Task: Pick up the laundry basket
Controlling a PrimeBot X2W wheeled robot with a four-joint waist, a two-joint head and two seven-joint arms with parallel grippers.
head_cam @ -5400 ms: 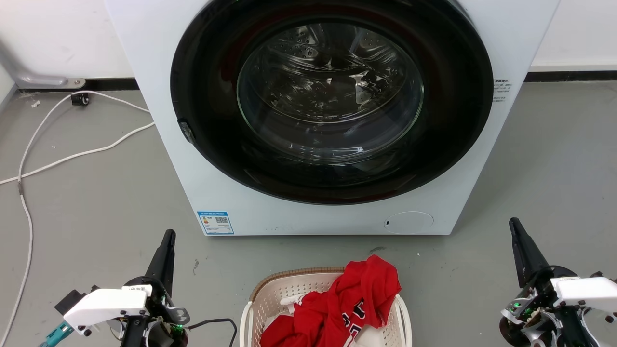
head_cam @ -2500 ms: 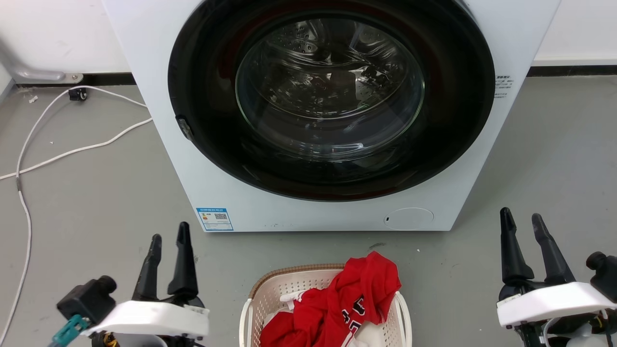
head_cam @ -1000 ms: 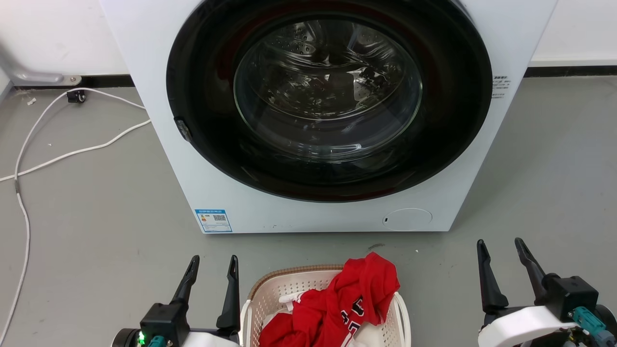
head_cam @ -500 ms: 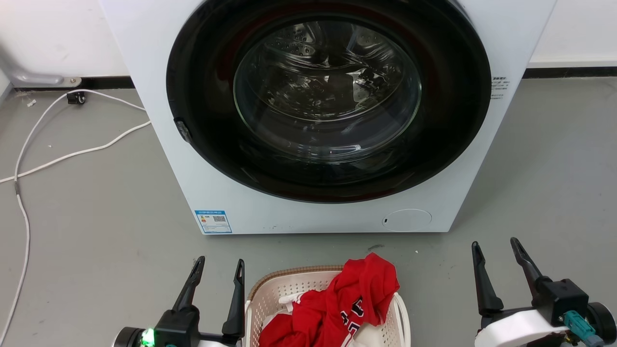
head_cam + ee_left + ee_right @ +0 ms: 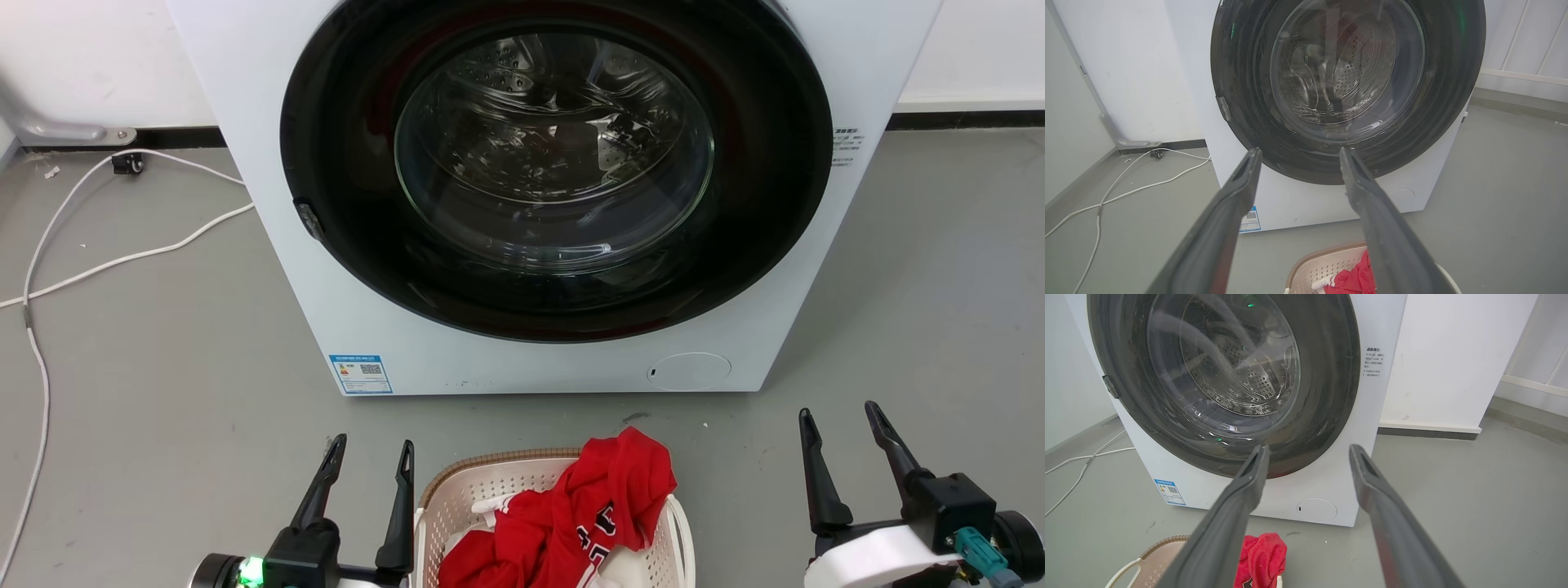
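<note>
One washer [image 5: 555, 367] is counted, with one blue label [image 5: 360, 375] on it. One laundry basket [image 5: 482, 490] is seen, and one red garment [image 5: 596, 506] in it. Two grippers are counted, the left gripper [image 5: 371, 446] and the right gripper [image 5: 839, 411], each with two fingers [image 5: 314, 496].

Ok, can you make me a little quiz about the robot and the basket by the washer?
1. True or false: the basket stands on the floor in front of the washer.
2. What lies in the basket? A. a red cloth B. a blue towel C. shoes
3. Which is nearer the basket, the left gripper or the right gripper?

Key: 1. True. 2. A. 3. The left gripper, which is right beside the rim. Both grippers are open and hold nothing.
</note>
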